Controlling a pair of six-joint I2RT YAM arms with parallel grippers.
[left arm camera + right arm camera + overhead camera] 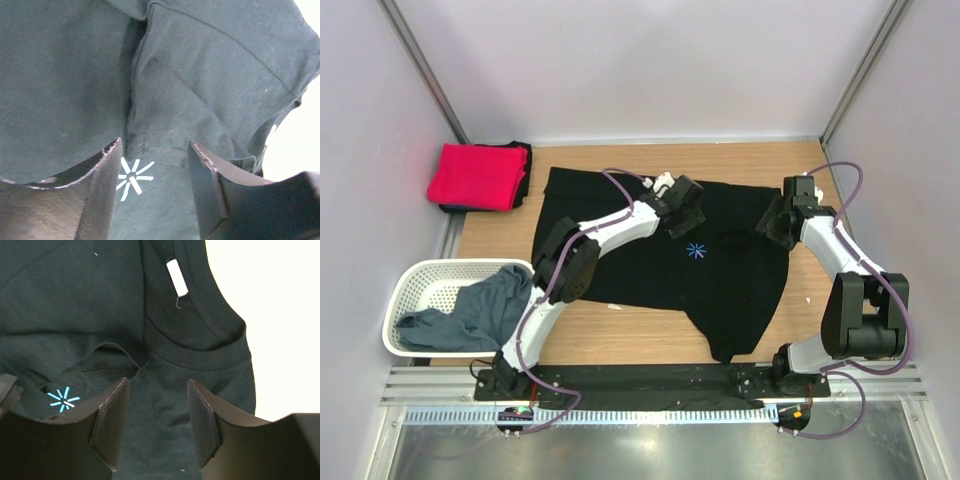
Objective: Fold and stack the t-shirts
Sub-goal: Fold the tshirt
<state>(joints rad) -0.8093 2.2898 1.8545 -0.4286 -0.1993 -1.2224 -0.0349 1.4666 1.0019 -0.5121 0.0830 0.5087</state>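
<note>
**Both claws low over the black tee, jaws half apart**

My left arm reaches far across the black tee [720,285], with the elbow raised over its left half. My left claw [682,208] points down just beyond the starburst [696,250] near the tee's middle. My right arm rises at the tee's right edge and bends back inward, which puts my right claw [775,222] over the tee's far right part. The tee lies spread and rumpled on the table [620,345], with a narrow part trailing toward my bases.

From above, the claw bodies hide the jaws. The wrist views show them about half open on each claw. Nothing is clamped that I can see, though I cannot tell whether the tips press the cloth. The left wrist view shows the starburst in the gap and a ridge of bunched cloth running up from it. The right wrist view shows the tee's collar [210,315] with a white label [177,277].

Only the overhead view shows the other shirts. A folded red tee [477,176] lies beyond the black tee's far-left corner, on something dark I cannot make out. A grey tee [470,312] lies in the basket [420,285], left of the black tee.

In both wrist views the black tee runs off frame, and the surface beside it is washed out to white.
</note>
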